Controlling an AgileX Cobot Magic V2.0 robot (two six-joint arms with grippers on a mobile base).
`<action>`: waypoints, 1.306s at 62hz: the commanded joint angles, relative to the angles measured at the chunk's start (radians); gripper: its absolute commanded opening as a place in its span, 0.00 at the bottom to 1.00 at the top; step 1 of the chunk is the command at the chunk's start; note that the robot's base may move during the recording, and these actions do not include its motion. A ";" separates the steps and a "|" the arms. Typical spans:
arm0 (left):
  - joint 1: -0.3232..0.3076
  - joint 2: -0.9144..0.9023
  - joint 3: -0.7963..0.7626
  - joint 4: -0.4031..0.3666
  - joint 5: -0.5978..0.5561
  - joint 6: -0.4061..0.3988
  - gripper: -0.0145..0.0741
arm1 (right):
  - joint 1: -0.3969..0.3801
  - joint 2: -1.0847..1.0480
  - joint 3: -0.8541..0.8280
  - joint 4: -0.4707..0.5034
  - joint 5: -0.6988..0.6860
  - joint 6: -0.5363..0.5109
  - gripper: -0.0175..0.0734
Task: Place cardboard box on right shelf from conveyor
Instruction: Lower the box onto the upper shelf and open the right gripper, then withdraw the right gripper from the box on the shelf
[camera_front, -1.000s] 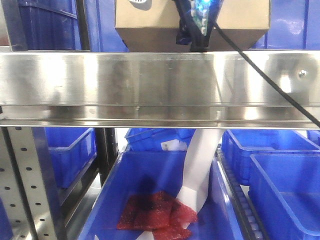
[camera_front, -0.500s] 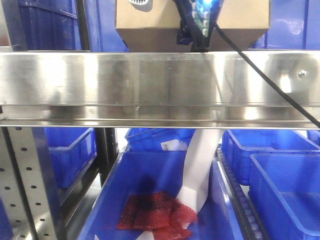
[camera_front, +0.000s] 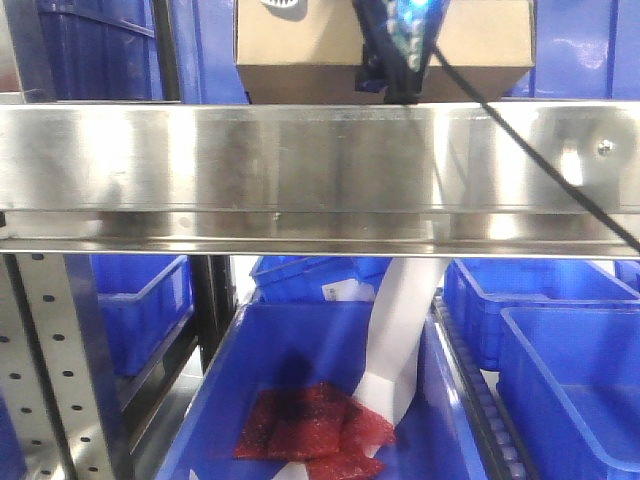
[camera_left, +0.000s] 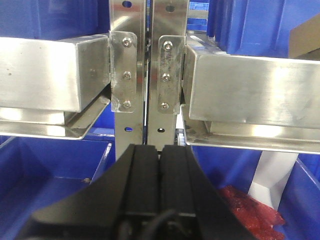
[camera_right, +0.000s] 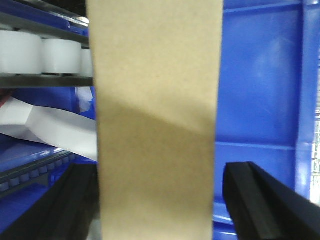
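Cardboard box (camera_front: 300, 45), top centre, lowered slightly behind right shelf (camera_front: 300, 170) rail; right gripper (camera_right: 160, 200) wide, straddling box; release probably underway. Left gripper (camera_left: 160, 170) closed, empty.

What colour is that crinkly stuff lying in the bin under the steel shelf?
Red, a crumpled heap in the blue bin; clearest in the front-facing view.

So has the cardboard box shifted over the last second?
Yes, slightly: the cardboard box looks narrower and its underside lower against the right shelf rail.
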 joint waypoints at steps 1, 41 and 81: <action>-0.005 -0.005 0.006 -0.006 -0.085 0.000 0.03 | 0.021 -0.079 0.010 0.009 -0.010 -0.009 0.85; -0.005 -0.005 0.006 -0.006 -0.085 0.000 0.03 | -0.105 -0.387 0.122 0.438 -0.018 -0.004 0.70; -0.005 -0.005 0.006 -0.006 -0.085 0.000 0.03 | -0.788 -0.920 0.622 1.124 -0.550 0.016 0.21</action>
